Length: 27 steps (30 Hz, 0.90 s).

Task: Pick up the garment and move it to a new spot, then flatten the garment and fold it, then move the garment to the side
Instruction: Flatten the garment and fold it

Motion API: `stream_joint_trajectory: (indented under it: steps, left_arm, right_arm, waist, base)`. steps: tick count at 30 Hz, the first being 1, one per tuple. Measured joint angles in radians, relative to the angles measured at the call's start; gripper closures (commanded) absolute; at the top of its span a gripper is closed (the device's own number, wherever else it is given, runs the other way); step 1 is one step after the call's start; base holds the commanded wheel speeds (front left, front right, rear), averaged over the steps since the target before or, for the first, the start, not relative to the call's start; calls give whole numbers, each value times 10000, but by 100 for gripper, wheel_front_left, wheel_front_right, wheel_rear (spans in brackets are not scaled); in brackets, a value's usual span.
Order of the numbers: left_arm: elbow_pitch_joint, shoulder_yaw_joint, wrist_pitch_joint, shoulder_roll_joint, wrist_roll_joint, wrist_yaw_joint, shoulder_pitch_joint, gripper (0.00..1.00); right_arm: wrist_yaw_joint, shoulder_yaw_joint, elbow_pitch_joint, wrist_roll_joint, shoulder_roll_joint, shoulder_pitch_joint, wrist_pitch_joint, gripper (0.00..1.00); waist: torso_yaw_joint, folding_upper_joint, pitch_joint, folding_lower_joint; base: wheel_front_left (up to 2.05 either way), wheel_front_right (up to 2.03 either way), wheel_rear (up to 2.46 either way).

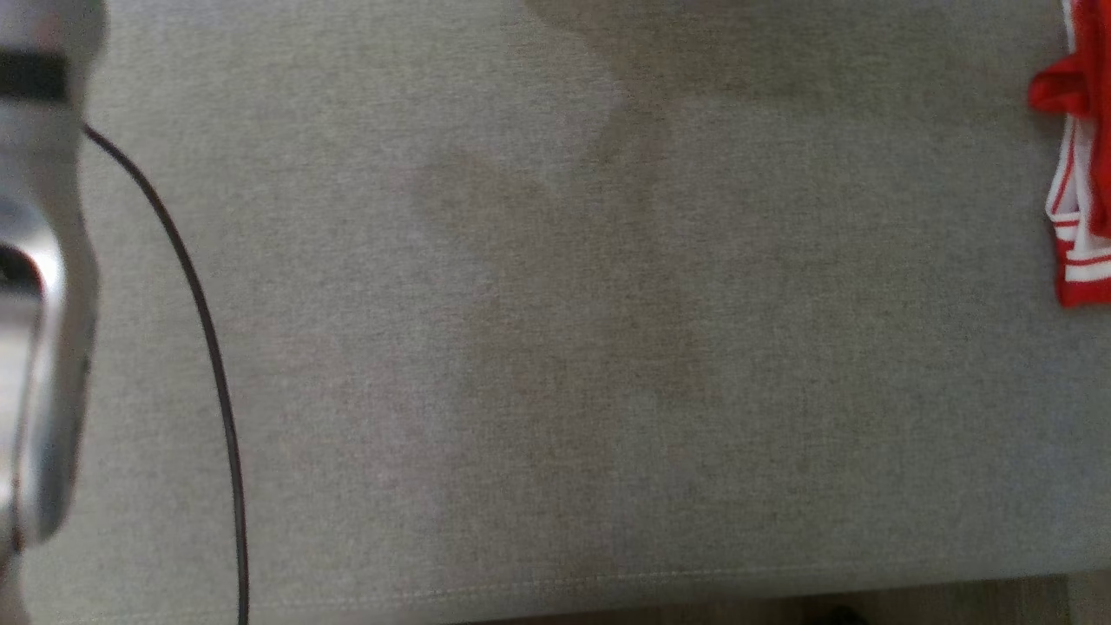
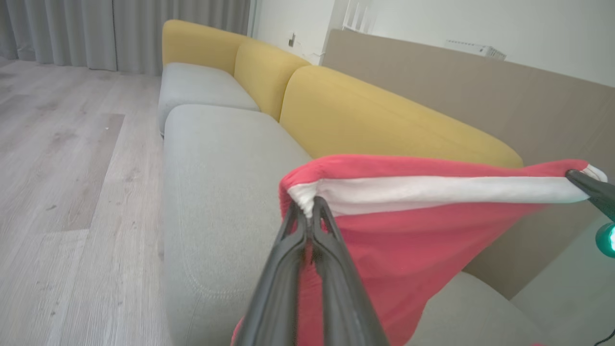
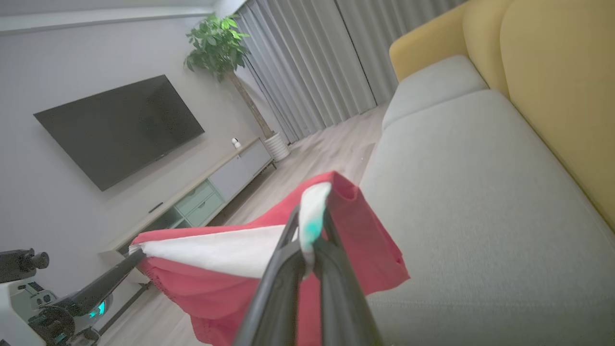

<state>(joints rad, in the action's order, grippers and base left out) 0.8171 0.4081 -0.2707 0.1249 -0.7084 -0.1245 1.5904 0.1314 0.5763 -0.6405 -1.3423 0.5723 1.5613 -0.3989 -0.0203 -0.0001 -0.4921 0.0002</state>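
Note:
The garment (image 2: 408, 230) is red with a white band, and it hangs stretched in the air between my two grippers above the grey sofa seat (image 2: 216, 192). My left gripper (image 2: 311, 204) is shut on one end of the white band. My right gripper (image 3: 310, 230) is shut on the other end, with red cloth (image 3: 365, 240) draped around its fingers. The right gripper's tip (image 2: 584, 182) shows at the far end of the band in the left wrist view. In the head view, another red and white garment (image 1: 1081, 174) shows at the right edge.
A pale forearm (image 1: 39, 304) and a dark cable (image 1: 208, 347) are at the head view's left. Yellow backrests (image 2: 384, 120) line the seat's far side. Wood floor (image 2: 62, 168) runs along the sofa's front. A wall TV (image 3: 120, 129), low cabinet (image 3: 216, 192) and potted plant (image 3: 216, 43) stand across the room.

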Motion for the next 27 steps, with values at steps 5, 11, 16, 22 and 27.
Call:
stream_joint_trajectory:
  steps: [5, 11, 16, 22, 27]
  left_arm:
    - [734, 58, 341, -132, -167, 0, 1146, 100]
    - [711, 1124, -36, -86, -1175, 0, 426, 100]
    - [-575, 2654, -566, 445, -2520, 0, -1846, 100]
    - [-3185, 4930, -2435, 2370, -4502, 0, -4696, 100]
    - [-4920, 5632, -2842, 3774, -5611, 2, -6102, 100]
  right_arm:
    - [0, 176, 155, -13, -19, 982, 130, 100]
    - [0, 1160, 704, -46, 196, 456, -209, 100]
    - [0, 1935, 1365, -639, 767, -1796, -518, 100]
    - [0, 2656, 1662, -1409, 1557, -4415, -826, 100]
    - [0, 3045, 1613, -1906, 1718, -5787, -1141, 100]
  waist:
    - [165, 0, -100, -2]
    - [197, 0, -125, -2]
    - [244, 0, 108, -2]
    - [300, 1, 953, -3]
    - [355, 1, 1864, -3]
  base:
    - [0, 0, 0]
    - [0, 0, 0]
    - [0, 0, 0]
    - [0, 0, 0]
    - [0, 0, 0]
